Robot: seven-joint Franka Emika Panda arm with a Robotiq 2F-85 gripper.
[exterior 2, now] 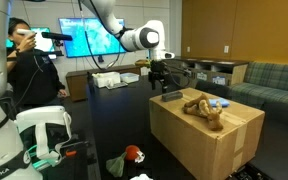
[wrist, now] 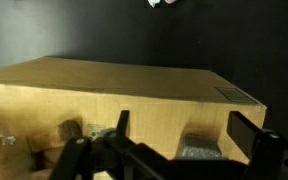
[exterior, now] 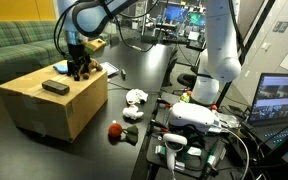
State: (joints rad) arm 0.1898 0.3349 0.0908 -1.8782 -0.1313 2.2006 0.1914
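Observation:
My gripper [wrist: 184,135] is open over the top of a cardboard box [wrist: 134,90]. A dark grey flat object [wrist: 199,150] lies on the box right between and below the two fingers. In both exterior views the gripper [exterior: 79,68] [exterior 2: 159,84] hangs just above the box [exterior: 44,110] [exterior 2: 209,140], close to the dark flat object [exterior: 54,87] [exterior 2: 170,95]. A brown plush toy [exterior 2: 202,108] lies on the box beside it, with a small blue thing [exterior 2: 217,102] behind it. Nothing is held.
A white plush [exterior: 136,97] and a red toy [exterior: 115,130] [exterior 2: 132,155] lie on the dark table top beside the box. A green sofa [exterior: 14,45] [exterior 2: 269,80] stands behind. A white robot [exterior: 219,50], a monitor [exterior: 279,100] and a person [exterior 2: 29,65] are nearby.

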